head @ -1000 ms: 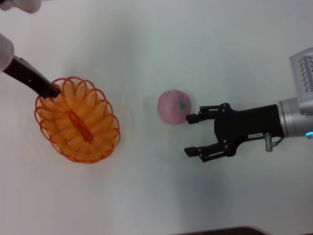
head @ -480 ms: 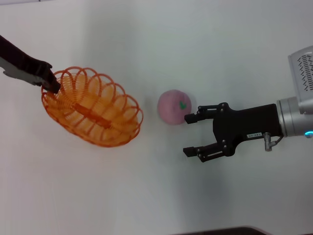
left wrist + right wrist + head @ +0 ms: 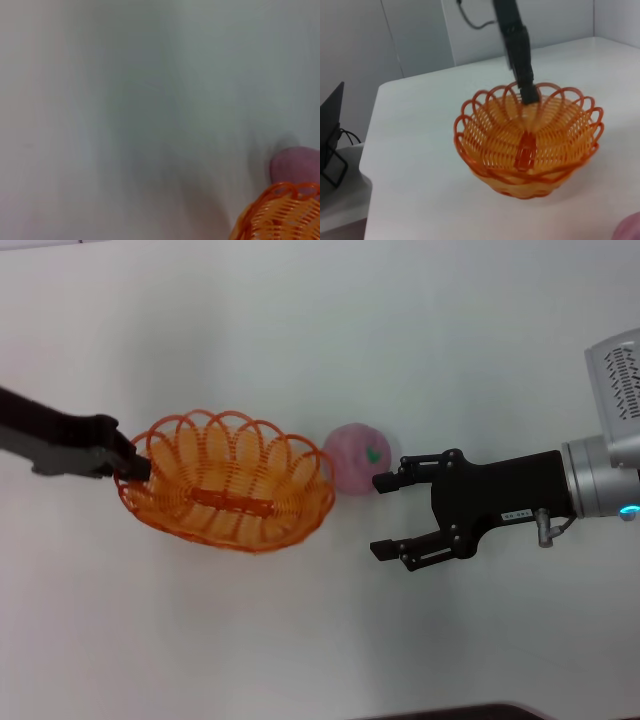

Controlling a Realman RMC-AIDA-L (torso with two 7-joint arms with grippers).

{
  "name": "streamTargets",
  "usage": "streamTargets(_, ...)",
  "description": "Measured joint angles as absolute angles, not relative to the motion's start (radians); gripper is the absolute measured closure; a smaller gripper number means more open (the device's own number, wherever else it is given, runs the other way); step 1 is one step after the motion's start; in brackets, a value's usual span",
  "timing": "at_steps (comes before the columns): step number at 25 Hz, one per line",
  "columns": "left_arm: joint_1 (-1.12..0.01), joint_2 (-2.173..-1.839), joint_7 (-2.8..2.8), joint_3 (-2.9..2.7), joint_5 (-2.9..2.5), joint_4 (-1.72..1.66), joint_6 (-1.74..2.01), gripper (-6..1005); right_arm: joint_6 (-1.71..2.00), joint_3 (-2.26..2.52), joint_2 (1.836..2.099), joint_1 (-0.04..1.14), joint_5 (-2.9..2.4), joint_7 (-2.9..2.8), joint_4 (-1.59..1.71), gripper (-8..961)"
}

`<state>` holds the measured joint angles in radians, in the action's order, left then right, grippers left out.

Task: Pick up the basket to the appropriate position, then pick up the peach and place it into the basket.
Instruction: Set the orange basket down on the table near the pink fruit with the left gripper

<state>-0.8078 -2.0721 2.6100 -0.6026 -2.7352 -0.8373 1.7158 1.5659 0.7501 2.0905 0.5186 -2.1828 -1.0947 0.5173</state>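
Note:
The orange wire-loop basket (image 3: 228,494) hangs over the table's middle left, its right rim right next to the pink peach (image 3: 357,457). My left gripper (image 3: 132,466) is shut on the basket's left rim. It shows in the right wrist view (image 3: 529,93) gripping the basket (image 3: 527,142) at its far rim. My right gripper (image 3: 385,516) is open and empty, just right of the peach, its upper finger near the peach's green mark. The left wrist view shows a piece of the basket (image 3: 280,215) and the peach (image 3: 295,162) behind it.
The white table (image 3: 300,640) carries only these things. In the right wrist view the table's edge (image 3: 367,165) and a dark stand (image 3: 332,135) show beyond it, with a wall behind.
My left gripper has lifted the basket, carried it rightwards and turned it, from the far left to beside the peach. My right gripper has shifted slightly left.

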Motion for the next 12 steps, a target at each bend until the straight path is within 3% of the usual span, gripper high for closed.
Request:
streamTargets(6,-0.656,-2.155,2.644,-0.607,-2.644,-0.961,1.709,940,1.566,0.749,2.091,0.519,-2.183,-1.102,0.518,84)
streamTargets(12,-0.575,-2.173,2.662,-0.643,-2.580,-0.958,1.658,939,1.563,0.746,2.091,0.521,-2.183,-1.104,0.517,85)
